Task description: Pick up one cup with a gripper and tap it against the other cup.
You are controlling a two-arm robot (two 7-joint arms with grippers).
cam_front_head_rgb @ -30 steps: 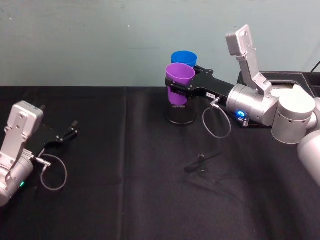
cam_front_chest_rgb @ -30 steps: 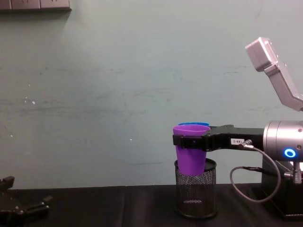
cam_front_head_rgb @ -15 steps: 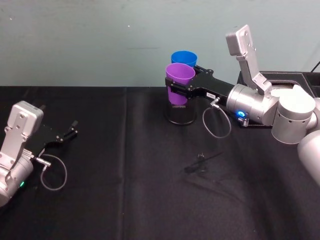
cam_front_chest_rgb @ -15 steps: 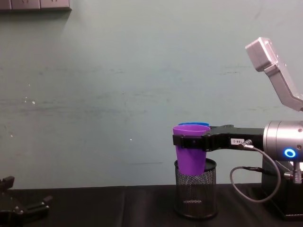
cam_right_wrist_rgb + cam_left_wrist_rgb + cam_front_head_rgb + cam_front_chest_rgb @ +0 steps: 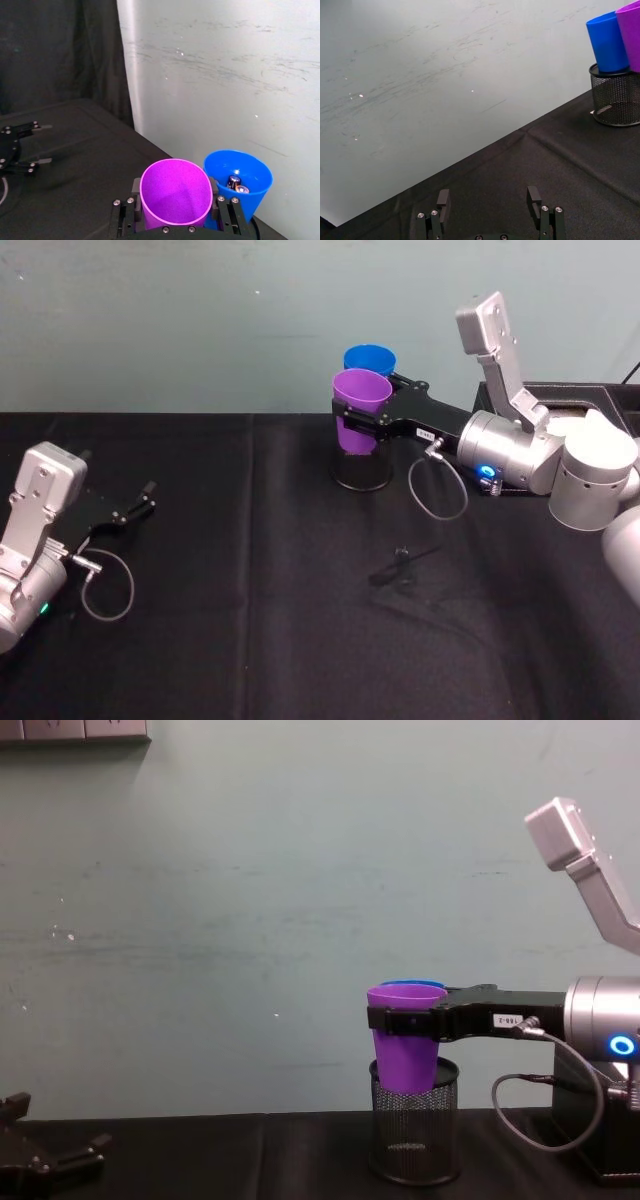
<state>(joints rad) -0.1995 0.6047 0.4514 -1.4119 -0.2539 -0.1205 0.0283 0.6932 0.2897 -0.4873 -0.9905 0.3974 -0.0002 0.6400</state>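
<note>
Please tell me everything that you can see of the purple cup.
The purple cup is a smooth, tapered tumbler, plastic by its look, and empty inside. It is nearly upright, mouth up, clear of the table. The right gripper is shut on it just below the rim. Its base hangs at the top of the mesh holder. The blue cup is right behind it; whether they touch, I cannot tell.

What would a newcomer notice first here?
The right gripper, shut on the purple cup, holds it over the black mesh pen holder at the far middle of the table. The blue cup stands on that holder just behind, rims close; contact can't be judged. The left gripper lies open at the near left.
</note>
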